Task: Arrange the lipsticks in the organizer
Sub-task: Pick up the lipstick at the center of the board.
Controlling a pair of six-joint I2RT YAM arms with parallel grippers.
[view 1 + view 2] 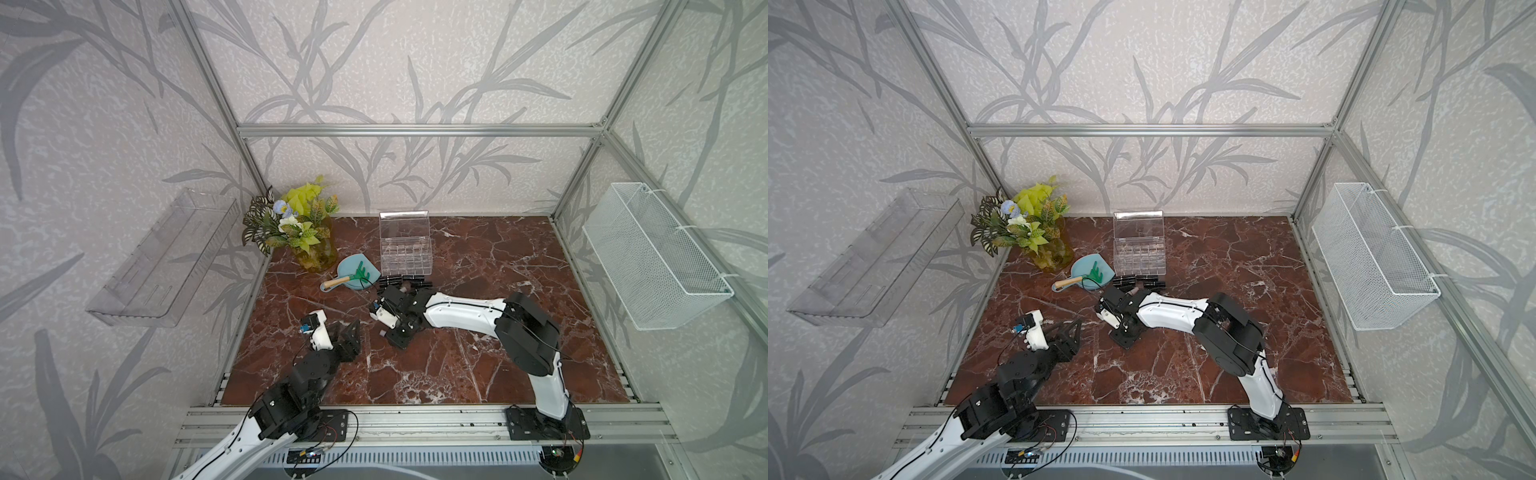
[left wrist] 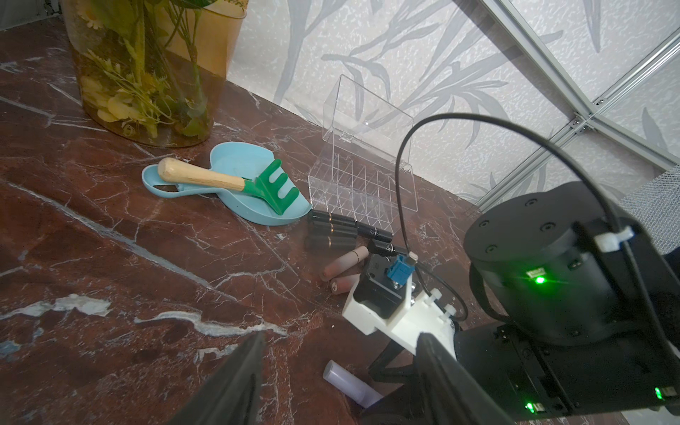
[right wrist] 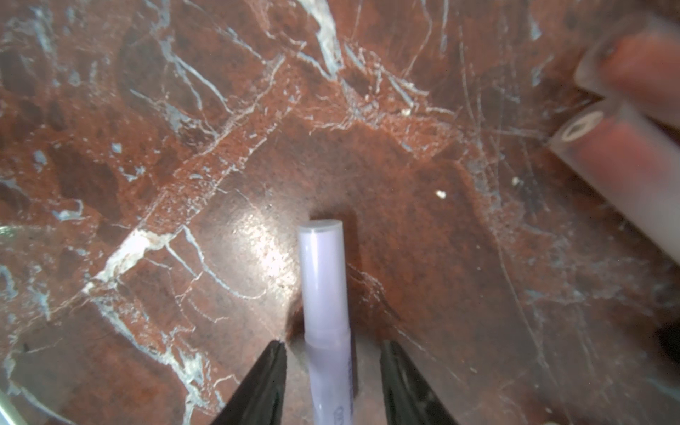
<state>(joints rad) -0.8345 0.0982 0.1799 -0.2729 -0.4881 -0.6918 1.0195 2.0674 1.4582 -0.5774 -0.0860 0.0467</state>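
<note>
Lipstick [image 3: 323, 294], pale lavender, slim, flat-ended

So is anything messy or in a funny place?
Yes. The lipsticks lie loose on the table in front of the organizer, which looks empty. One lavender lipstick lies away from the rest, inside the open right pincer. A rake on a blue dish looks odd here too.

left pincer [image 2: 340, 342]: jaws apart; right pincer [image 3: 333, 346]: jaws apart; arm reaching leftward
</note>
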